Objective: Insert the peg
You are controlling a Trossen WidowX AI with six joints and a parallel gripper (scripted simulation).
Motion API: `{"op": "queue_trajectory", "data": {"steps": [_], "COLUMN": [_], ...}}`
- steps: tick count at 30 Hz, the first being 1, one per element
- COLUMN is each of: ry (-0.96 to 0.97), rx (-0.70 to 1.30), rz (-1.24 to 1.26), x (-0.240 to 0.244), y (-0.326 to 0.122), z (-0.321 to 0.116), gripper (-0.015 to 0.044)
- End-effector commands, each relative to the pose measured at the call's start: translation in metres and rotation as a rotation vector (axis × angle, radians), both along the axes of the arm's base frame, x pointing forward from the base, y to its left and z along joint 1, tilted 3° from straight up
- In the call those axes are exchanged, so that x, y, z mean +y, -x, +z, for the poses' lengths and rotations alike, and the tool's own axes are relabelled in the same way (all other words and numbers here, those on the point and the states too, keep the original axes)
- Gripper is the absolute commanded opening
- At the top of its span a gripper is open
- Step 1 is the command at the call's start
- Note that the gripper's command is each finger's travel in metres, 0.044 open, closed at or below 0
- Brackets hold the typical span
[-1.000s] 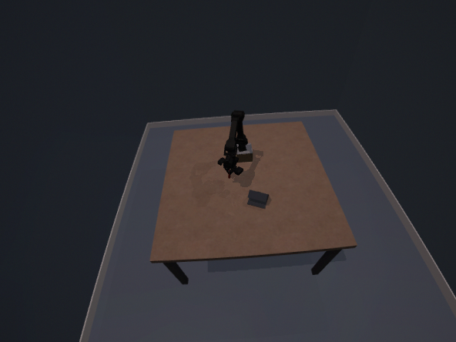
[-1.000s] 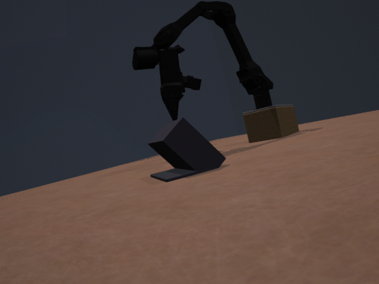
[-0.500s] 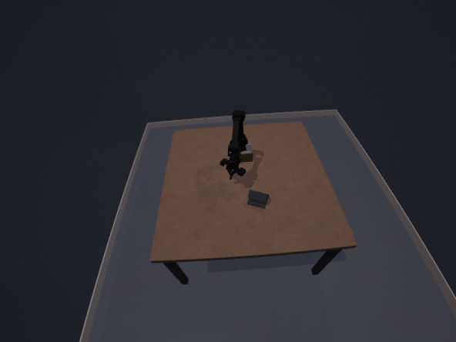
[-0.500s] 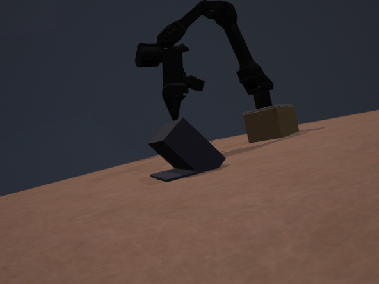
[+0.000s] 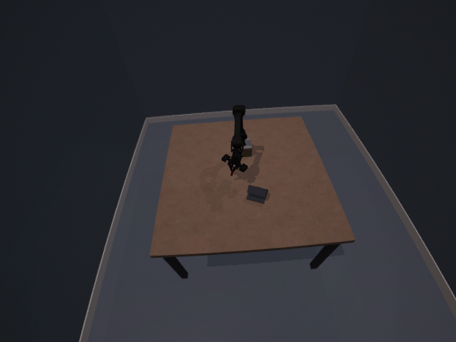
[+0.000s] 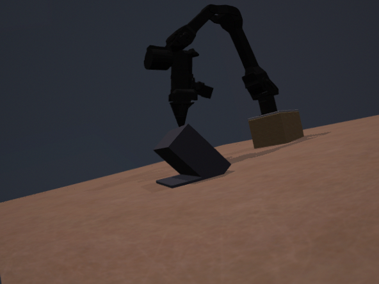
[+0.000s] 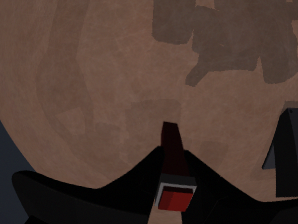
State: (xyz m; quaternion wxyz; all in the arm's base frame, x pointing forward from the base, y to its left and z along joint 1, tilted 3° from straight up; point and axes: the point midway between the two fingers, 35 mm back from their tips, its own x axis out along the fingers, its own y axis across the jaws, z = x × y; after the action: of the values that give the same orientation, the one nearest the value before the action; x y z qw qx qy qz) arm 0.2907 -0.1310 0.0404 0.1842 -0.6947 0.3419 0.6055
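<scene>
My gripper (image 5: 232, 169) (image 6: 182, 124) (image 7: 170, 155) is shut on the red peg (image 5: 231, 173) (image 7: 173, 142) and points down, with the peg raised above the table. In the wrist view the peg's dark red shaft runs out beyond the fingertips, and a bright red square end with a pale rim shows nearer the camera. In the exterior view the peg is hidden behind the panel block. The dark sloped panel block (image 5: 257, 191) (image 6: 199, 153) (image 7: 287, 155) stands on a flat base plate, to the right of the peg in the wrist view. Its hole cannot be made out.
The arm's base stands on a tan box (image 5: 247, 152) (image 6: 270, 132) behind the gripper. The wooden table (image 5: 200, 231) (image 6: 192, 230) (image 7: 115, 65) carries shadows of the arm. In the top view the panel block lies ahead of the gripper and to its right.
</scene>
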Motion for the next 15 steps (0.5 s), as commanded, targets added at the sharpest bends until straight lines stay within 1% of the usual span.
{"op": "queue_trajectory", "data": {"steps": [1, 15], "ry": [0.018, 0.065], "rx": [-0.008, -0.035], "rz": [0.005, 0.034], "x": [0.004, 0.018], "y": [-0.002, -0.011], "z": [-0.001, -0.003], "gripper": [0.0, 0.0]}}
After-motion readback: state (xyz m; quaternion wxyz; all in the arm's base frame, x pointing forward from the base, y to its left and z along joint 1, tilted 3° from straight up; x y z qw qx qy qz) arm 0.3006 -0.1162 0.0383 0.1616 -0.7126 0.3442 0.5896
